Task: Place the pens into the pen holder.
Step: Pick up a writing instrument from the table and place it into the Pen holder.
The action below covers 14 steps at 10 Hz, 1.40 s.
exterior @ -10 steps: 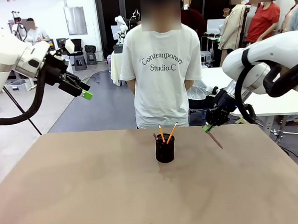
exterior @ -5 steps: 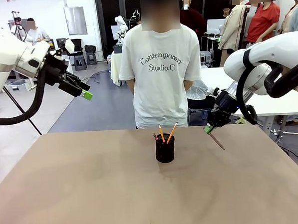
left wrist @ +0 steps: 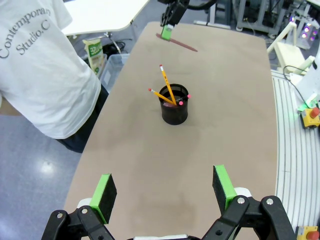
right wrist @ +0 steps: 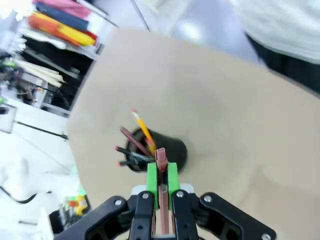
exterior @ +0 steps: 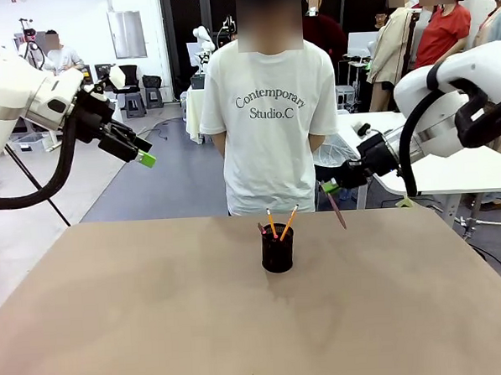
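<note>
The black mesh pen holder (exterior: 277,252) stands mid-table at the far side with two orange-yellow pencils (exterior: 279,224) and a dark pen sticking out. My right gripper (exterior: 329,186) hangs above and to the right of it, shut on a brownish-pink pen (exterior: 336,210) that slants down toward the table. In the right wrist view the gripper (right wrist: 159,176) pinches this pen (right wrist: 161,159) between green pads, with the holder (right wrist: 162,149) just beyond the tip. My left gripper (exterior: 146,158) is raised high at the left, open and empty; its wrist view shows the gripper (left wrist: 163,189) wide apart, far from the holder (left wrist: 174,106).
A person in a white T-shirt (exterior: 267,111) stands at the far table edge behind the holder, hands behind the back. The brown tabletop (exterior: 241,322) is bare around the holder. White tables and other people stand farther back.
My right gripper has risen and swung left toward the holder, carrying the brownish-pink pen, whose tip has lifted clear of the table. The left arm has stayed still.
</note>
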Tool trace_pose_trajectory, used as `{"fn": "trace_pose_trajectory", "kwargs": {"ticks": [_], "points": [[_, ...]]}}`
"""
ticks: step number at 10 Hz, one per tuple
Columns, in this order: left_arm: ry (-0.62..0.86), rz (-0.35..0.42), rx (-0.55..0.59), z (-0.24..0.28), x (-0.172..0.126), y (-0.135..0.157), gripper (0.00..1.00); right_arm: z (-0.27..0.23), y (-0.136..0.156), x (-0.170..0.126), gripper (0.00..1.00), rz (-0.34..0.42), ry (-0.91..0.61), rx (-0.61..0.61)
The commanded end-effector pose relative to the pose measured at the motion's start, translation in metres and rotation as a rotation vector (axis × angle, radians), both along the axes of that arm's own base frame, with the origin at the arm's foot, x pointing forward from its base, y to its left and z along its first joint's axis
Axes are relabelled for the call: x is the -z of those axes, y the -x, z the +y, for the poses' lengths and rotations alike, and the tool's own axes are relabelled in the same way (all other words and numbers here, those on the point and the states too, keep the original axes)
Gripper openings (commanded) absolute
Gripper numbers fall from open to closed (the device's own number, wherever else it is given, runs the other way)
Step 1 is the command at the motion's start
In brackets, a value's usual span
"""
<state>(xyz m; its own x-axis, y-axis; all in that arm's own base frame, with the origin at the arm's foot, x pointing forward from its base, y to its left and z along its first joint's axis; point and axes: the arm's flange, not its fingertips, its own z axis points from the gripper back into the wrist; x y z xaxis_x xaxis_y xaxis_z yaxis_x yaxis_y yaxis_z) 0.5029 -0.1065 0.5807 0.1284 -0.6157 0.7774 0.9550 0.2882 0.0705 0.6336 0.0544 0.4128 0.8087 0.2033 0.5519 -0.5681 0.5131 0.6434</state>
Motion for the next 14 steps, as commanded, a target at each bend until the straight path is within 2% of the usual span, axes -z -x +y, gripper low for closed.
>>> {"fn": "trace_pose_trajectory", "kwargs": {"ticks": [1,3,5,6,7,8,12,13,14], "points": [[-0.002,-0.001,-0.005,0.002,-0.001,0.0,1.0,-0.009,0.022,-0.01,0.0,-0.147,-0.129,-0.07],[-0.002,-0.001,-0.005,0.002,-0.001,0.0,1.0,-0.015,0.04,-0.027,0.0,-0.29,-0.231,-0.167],[-0.002,-0.001,-0.005,0.002,-0.001,0.0,1.0,-0.019,0.049,-0.038,0.0,-0.397,-0.288,-0.15],[-0.002,-0.001,-0.005,0.002,-0.001,0.0,1.0,-0.021,0.05,-0.043,0.0,-0.403,-0.306,-0.146],[-0.002,-0.001,-0.005,0.002,-0.001,0.0,1.0,-0.026,0.048,-0.043,0.0,-0.337,-0.293,-0.174],[-0.002,-0.001,-0.005,0.002,-0.001,0.0,1.0,-0.023,0.041,-0.047,0.0,-0.373,-0.267,-0.151],[-0.002,-0.001,-0.005,0.002,-0.001,0.0,1.0,-0.027,0.044,-0.045,0.0,-0.366,-0.281,-0.159],[-0.002,-0.001,-0.005,0.002,-0.001,0.0,1.0,-0.014,0.039,-0.034,0.0,-0.497,-0.334,-0.09],[-0.002,-0.001,-0.005,0.002,-0.001,0.0,1.0,-0.001,0.045,-0.026,0.0,-0.561,-0.371,-0.071]]}}
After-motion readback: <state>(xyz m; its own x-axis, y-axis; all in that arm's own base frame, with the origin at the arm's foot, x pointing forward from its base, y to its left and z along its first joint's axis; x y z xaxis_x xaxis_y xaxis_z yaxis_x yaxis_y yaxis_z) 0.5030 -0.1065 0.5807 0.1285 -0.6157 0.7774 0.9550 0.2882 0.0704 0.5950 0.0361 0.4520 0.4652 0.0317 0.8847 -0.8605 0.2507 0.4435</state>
